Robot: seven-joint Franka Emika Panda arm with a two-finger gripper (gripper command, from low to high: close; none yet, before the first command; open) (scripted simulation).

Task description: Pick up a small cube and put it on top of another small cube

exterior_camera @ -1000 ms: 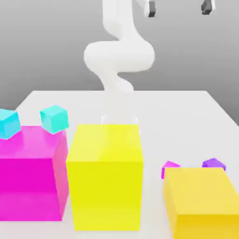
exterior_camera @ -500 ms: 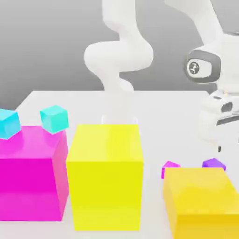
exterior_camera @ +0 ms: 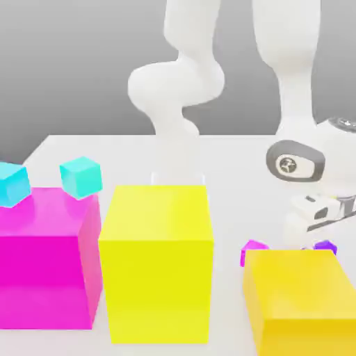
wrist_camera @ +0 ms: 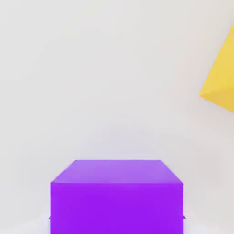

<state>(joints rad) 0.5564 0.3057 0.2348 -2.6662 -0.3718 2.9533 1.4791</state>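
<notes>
So right now I've got my fingers (wrist_camera: 184, 217) closed in around the little purple cube (wrist_camera: 117, 208), one tip snug against each of two opposite sides, so yeah, I'm holding it. Can't really tell if it's touching the white table (exterior_camera: 233, 163) or a hair above it. In the exterior view it peeks out behind the low orange-yellow block (exterior_camera: 299, 285), over toward the right, with my white hand (exterior_camera: 323, 208) coming down right there. The little pink cube (exterior_camera: 254, 250) is near it, toward that view's left, also partly behind that block and apart from mine. Over in the middle there's a tall bright yellow block (exterior_camera: 158, 278), and at the view's left a big magenta block (exterior_camera: 45, 278). Two small cyan cubes (exterior_camera: 81, 177) show at the top of that one, apart from each other, both kinda tilted.
</notes>
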